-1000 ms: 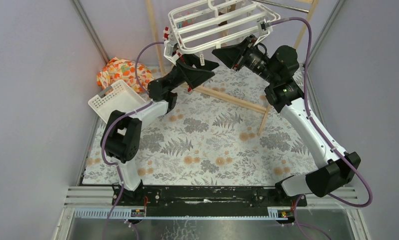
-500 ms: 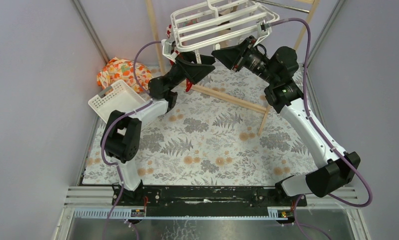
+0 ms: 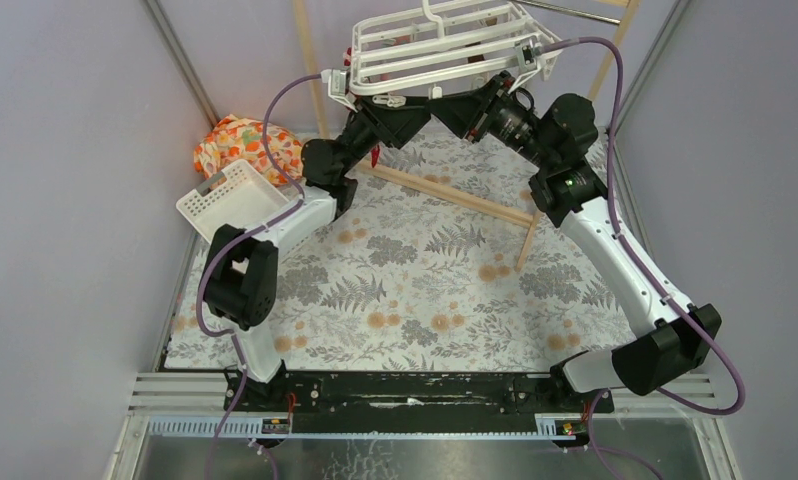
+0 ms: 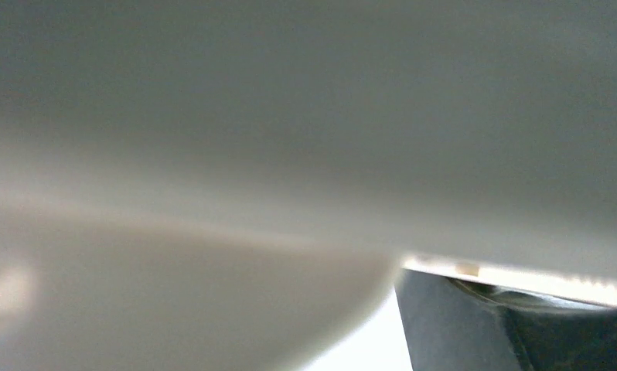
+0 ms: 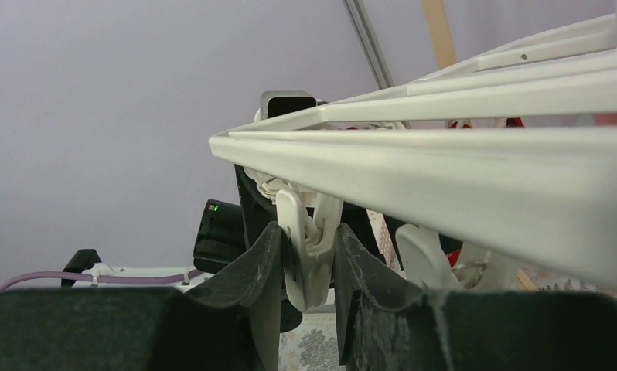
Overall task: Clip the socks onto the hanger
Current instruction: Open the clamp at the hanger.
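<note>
The white grid hanger (image 3: 445, 45) hangs tilted at the back of the table, with both grippers just under its near side. My right gripper (image 5: 309, 259) is shut on one small white dangling clip (image 5: 309, 232) below the hanger's bars (image 5: 444, 162). My left gripper (image 3: 400, 112) sits under the hanger's left part, tip to tip with my right gripper (image 3: 463, 105). The left wrist view is filled by a blurred pale surface, with only one dark jaw showing at the lower right. A bit of red sock (image 3: 376, 158) peeks out below the left arm, and red patches (image 5: 461, 256) show behind the clips.
An orange floral cloth bundle (image 3: 237, 145) and a white slotted basket (image 3: 233, 200) lie at the left edge. The wooden rack's pole (image 3: 455, 195) crosses the floral tablecloth under the hanger, and another wooden pole (image 3: 310, 60) rises behind. Grey walls close in both sides.
The hanger has swung up and back. My left gripper has risen and moved right beneath it, closing the gap to the right gripper. The right gripper keeps its hold on the clip.
</note>
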`<action>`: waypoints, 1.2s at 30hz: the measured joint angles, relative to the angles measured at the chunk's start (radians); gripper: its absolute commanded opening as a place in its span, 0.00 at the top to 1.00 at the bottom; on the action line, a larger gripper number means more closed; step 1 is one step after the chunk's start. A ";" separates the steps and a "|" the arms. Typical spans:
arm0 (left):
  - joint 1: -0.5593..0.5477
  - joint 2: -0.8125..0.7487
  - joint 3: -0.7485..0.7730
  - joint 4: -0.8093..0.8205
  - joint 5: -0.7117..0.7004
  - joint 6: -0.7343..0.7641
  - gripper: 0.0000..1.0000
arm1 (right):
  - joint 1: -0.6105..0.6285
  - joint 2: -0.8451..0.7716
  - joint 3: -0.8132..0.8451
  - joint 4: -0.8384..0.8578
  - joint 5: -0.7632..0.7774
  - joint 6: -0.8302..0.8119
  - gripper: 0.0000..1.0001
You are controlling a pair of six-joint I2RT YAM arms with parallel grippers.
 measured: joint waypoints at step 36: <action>-0.032 -0.090 -0.097 0.010 0.014 -0.049 0.24 | 0.004 0.012 -0.003 0.010 0.041 -0.020 1.00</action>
